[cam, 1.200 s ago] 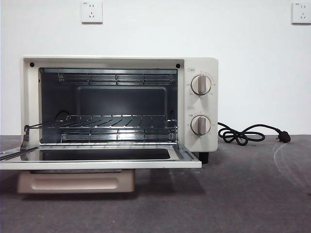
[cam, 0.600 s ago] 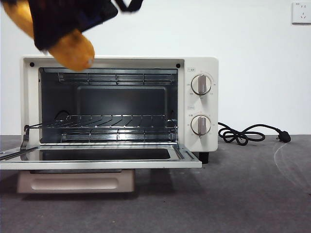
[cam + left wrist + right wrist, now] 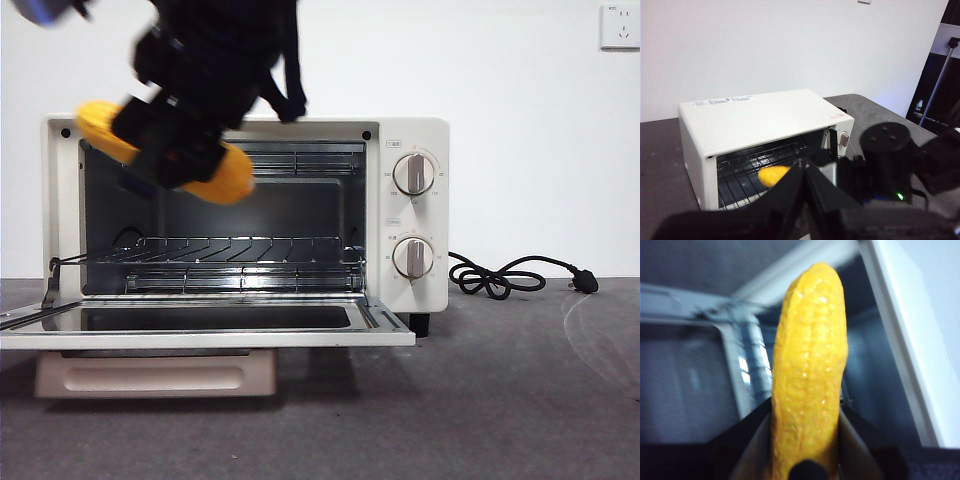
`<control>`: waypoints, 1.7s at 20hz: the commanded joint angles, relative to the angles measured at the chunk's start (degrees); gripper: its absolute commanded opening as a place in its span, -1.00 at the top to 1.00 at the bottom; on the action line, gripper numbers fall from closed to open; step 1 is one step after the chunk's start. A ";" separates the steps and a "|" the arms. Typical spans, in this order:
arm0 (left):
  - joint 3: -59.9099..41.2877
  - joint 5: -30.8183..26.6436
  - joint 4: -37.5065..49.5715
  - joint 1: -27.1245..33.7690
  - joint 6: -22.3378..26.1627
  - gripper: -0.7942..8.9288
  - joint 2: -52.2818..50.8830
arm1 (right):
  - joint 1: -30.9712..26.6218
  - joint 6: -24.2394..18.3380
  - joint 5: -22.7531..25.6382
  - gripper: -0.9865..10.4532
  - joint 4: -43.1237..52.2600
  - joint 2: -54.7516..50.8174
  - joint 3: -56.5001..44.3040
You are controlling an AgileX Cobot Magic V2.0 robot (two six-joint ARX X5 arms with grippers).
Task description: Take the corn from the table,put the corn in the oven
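We see right gripper (image 3: 175, 150) clamped on corn (image 3: 228, 178), hanging at oven (image 3: 415, 225) mouth, ten o'clock. We advise: keep level, clear rack (image 3: 240, 250). Left gripper (image 3: 805, 172) waits, seemingly closed, empty.

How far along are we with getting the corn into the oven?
Done: the corn is off the table, clamped in the right gripper. The oven door is down. In hand: the corn hangs at the oven's mouth, above the wire rack. Left: set it on the rack, release.
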 commanded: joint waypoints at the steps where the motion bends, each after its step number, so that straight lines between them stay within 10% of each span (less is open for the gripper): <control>1: -0.11 -0.15 -0.35 -0.17 -0.35 0.85 -0.11 | -1.75 -0.72 0.37 0.85 0.66 0.85 0.09; 30: -0.11 -0.15 -0.68 -0.17 -0.35 0.85 0.00 | -10.32 -8.28 -4.74 0.82 5.25 4.72 0.26; 34: -0.11 -0.15 -0.68 -0.17 -0.35 0.85 0.00 | -10.71 -8.09 -7.04 0.38 5.16 4.72 0.42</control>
